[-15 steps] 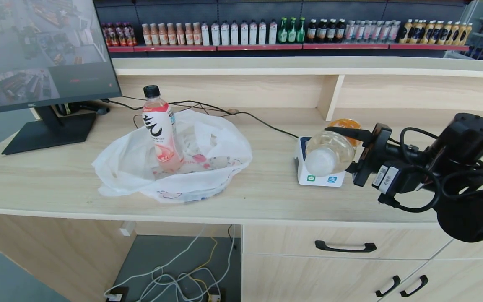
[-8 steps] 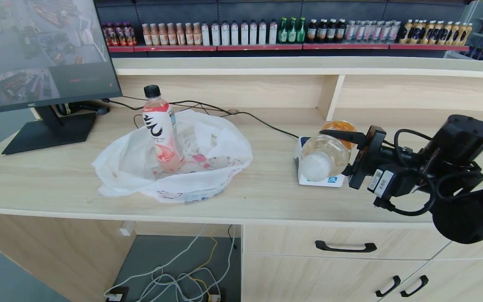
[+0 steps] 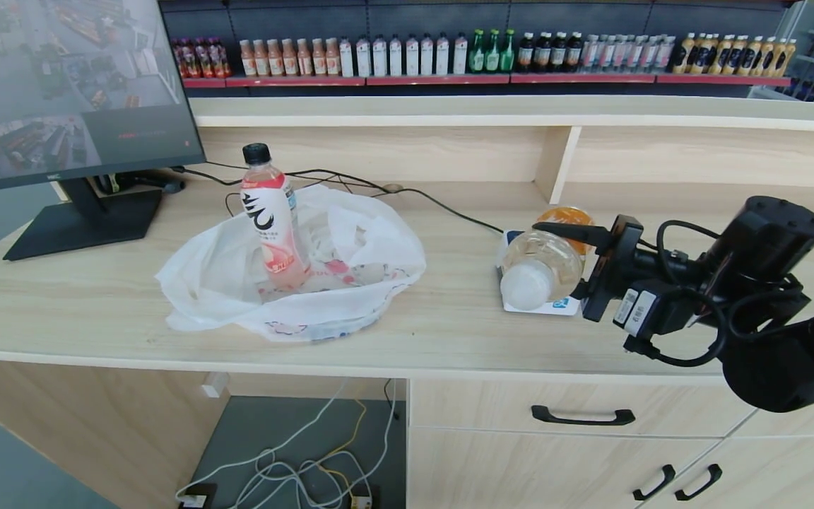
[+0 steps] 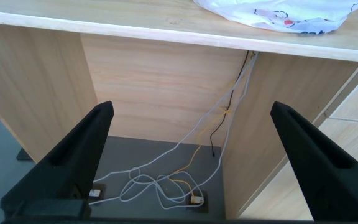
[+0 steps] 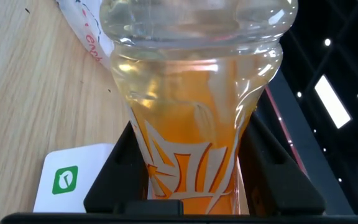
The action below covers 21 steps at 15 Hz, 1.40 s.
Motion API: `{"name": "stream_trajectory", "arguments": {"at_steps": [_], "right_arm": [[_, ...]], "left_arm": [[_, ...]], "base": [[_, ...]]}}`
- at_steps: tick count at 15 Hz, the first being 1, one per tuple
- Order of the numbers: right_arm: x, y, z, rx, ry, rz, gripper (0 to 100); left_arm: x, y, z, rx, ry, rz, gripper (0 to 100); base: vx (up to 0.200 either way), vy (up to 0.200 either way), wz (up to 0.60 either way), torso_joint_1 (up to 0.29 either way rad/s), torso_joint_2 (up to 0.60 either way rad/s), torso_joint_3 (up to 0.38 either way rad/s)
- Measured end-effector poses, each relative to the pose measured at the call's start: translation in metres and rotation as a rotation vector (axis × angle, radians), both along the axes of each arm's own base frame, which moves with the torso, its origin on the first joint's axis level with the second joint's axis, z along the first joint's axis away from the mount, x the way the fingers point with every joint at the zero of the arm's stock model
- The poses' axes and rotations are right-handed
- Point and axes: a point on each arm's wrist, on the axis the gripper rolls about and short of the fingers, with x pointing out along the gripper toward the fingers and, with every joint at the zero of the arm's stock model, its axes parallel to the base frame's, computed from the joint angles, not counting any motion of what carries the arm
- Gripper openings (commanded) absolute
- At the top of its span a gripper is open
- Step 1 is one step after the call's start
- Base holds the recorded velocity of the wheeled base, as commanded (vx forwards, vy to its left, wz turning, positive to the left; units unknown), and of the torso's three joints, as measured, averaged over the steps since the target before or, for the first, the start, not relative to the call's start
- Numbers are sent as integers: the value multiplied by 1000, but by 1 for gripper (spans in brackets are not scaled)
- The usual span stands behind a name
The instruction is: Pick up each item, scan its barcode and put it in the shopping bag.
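My right gripper (image 3: 576, 258) is shut on an orange drink bottle (image 3: 540, 261), holding it on its side just above the white barcode scanner (image 3: 509, 240) at the counter's right. In the right wrist view the bottle (image 5: 194, 112) sits between both fingers, with the scanner (image 5: 70, 183) beneath. The white shopping bag (image 3: 350, 247) lies open at the counter's middle with a pink bottle (image 3: 270, 215) standing upright in it. My left gripper (image 4: 191, 155) is open, held in front of the counter, slightly above the height of its top; a bit of the bag (image 4: 291, 15) shows above it.
A monitor (image 3: 61, 85) on its stand occupies the back left of the counter. Black cables (image 3: 407, 191) run along the rear. A raised wooden ledge (image 3: 520, 113) borders the back. Drawers with black handles (image 3: 582, 417) are below the counter.
My right gripper has carried the orange bottle slightly left and lower over the scanner. The bag and the pink bottle have stayed put.
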Motion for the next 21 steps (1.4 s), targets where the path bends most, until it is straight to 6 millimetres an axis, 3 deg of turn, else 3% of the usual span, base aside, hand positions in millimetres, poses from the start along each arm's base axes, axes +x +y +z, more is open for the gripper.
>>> {"name": "stream_trajectory", "arguments": {"at_steps": [10, 13, 18, 21], "right_arm": [[-8, 3, 7, 49, 65, 34, 0], [-22, 7, 23, 184, 119, 76, 0], [-47, 17, 29, 393, 345, 37, 0], [-74, 41, 47, 637, 467, -7, 0]], "left_arm": [[0, 0, 0, 1, 0, 0, 100], [0, 0, 0, 1, 0, -1, 100], [0, 0, 0, 1, 0, -1, 100], [0, 0, 0, 1, 0, 0, 100]], "base": [[0, 0, 0, 0, 0, 0], [0, 0, 0, 0, 0, 0], [0, 0, 0, 0, 0, 0], [0, 0, 0, 0, 0, 0]]}}
